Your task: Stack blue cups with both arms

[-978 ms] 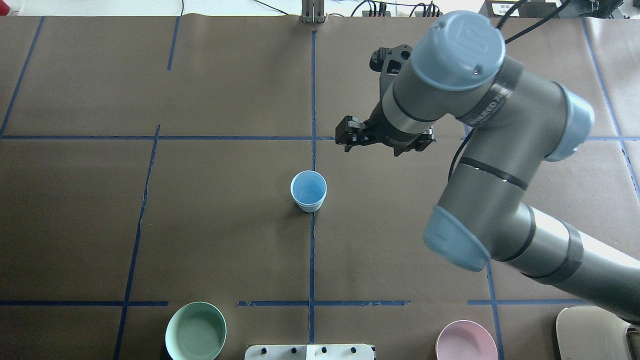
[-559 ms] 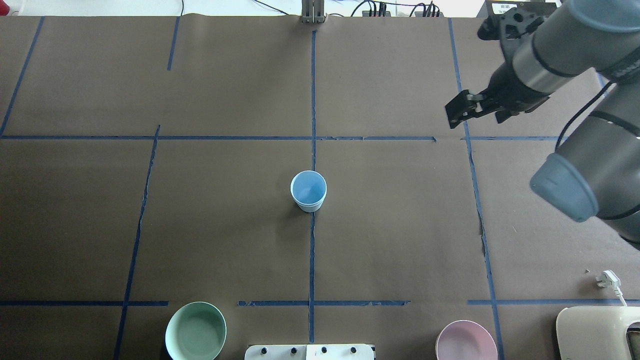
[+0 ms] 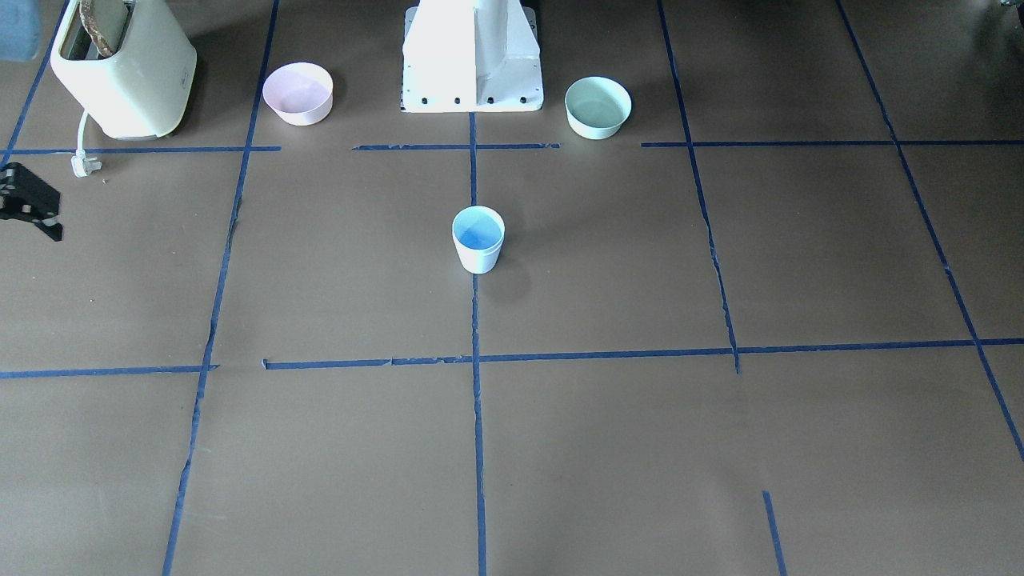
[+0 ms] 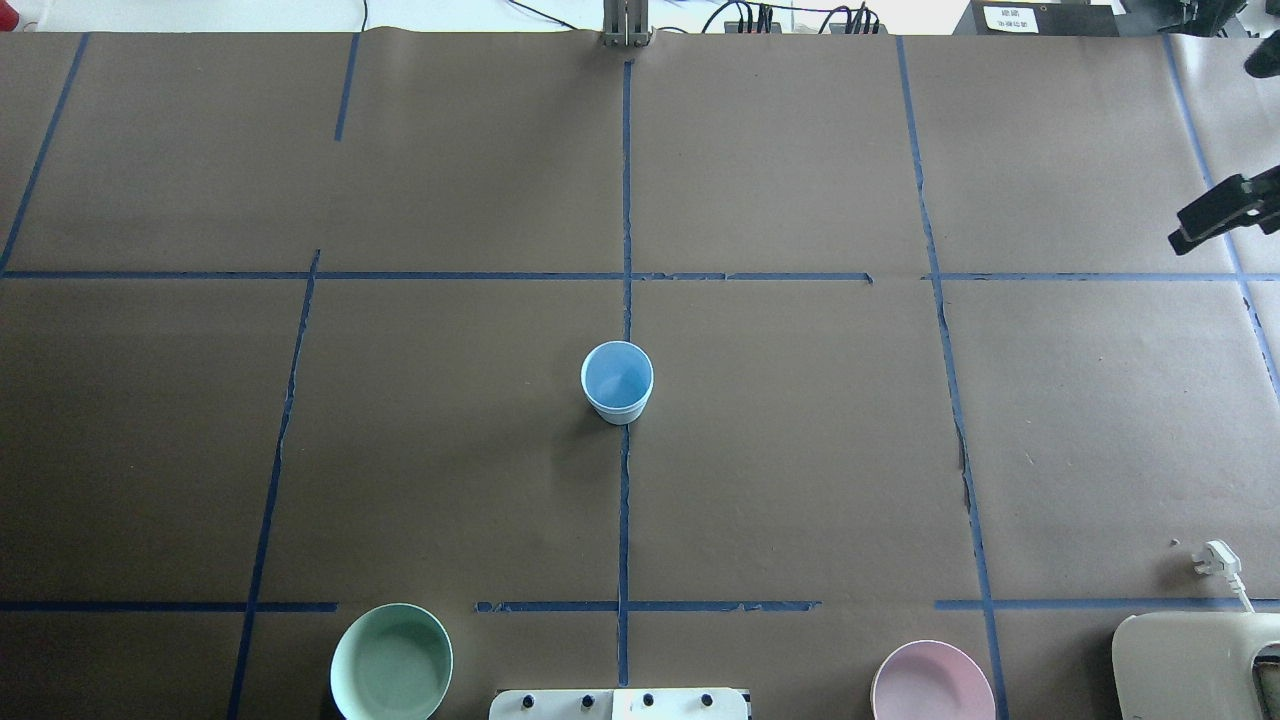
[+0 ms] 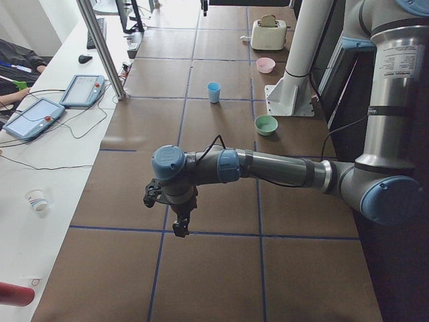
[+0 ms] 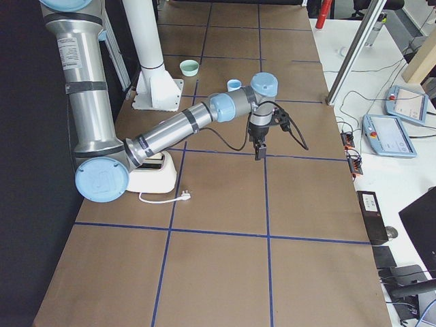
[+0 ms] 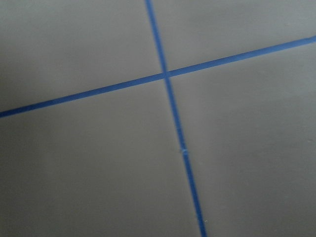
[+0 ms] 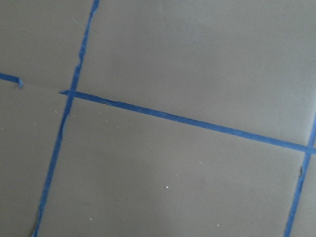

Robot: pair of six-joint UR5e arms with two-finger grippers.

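Observation:
One pale-blue cup stands upright at the table's middle, on the centre tape line. It also shows in the front-facing view. I see a single cup shape and no second cup apart from it. My right gripper hangs over the table far to the right of the cup and is empty. Only one of its fingers shows at the overhead view's right edge, splayed outward. My left gripper hangs high over the table's far left end, seen only in the left side view. I cannot tell whether it is open.
A mint-green bowl and a pink bowl sit on either side of the white pedestal. A cream toaster with its white plug stands at the near right corner. Blue tape lines grid the brown table.
My right arm has swung from just right of the cup out to the right edge of the overhead view. The cup has not moved.

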